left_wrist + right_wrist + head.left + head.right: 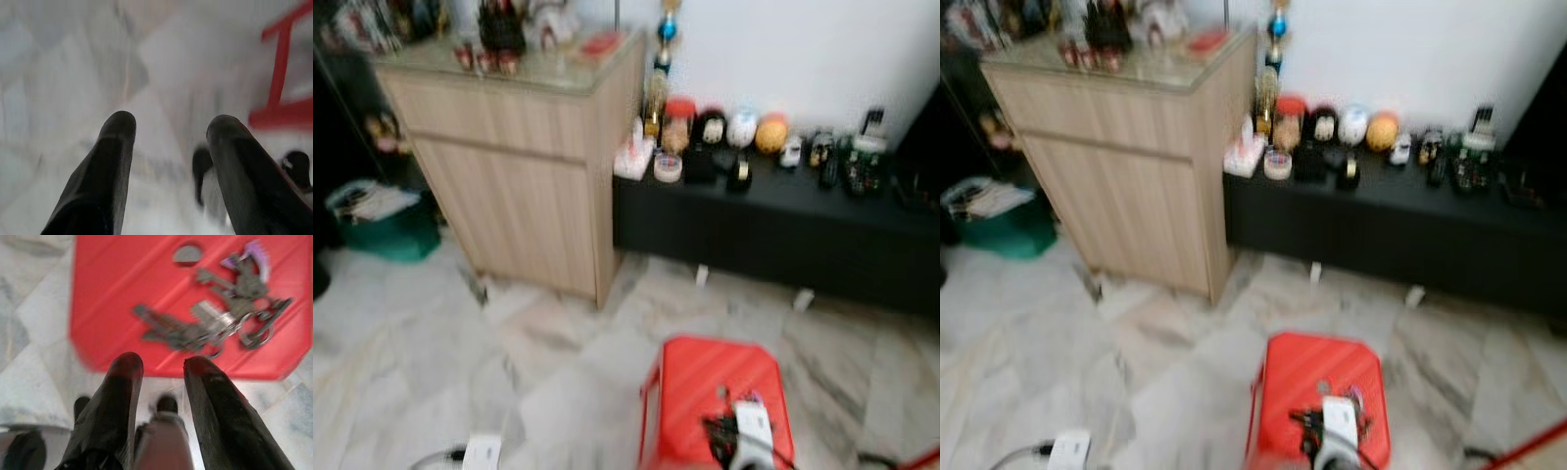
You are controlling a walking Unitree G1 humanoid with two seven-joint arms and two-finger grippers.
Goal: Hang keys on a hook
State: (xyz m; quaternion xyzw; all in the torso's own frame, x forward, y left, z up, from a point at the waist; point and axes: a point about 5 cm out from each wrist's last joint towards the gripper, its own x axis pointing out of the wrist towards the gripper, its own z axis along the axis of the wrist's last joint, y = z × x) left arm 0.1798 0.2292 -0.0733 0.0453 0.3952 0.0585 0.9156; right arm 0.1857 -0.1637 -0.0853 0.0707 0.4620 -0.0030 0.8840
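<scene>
The bunch of dull grey metal keys with a purple plastic tag lies on a smooth red plastic stool with faint ribbing. The pale grey veined marble floor looks polished. The light wood-grain cabinet carries a glossy glass top; the long low black bench looks matt

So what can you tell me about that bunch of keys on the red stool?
The keys lie flat on the red stool, a loose bunch of grey metal keys joined by rings, with a purple tag at one end. They sprawl beside a round hole in the seat. Nothing grips them: the right pincer hovers open just off the stool's edge, short of the bunch.
</scene>
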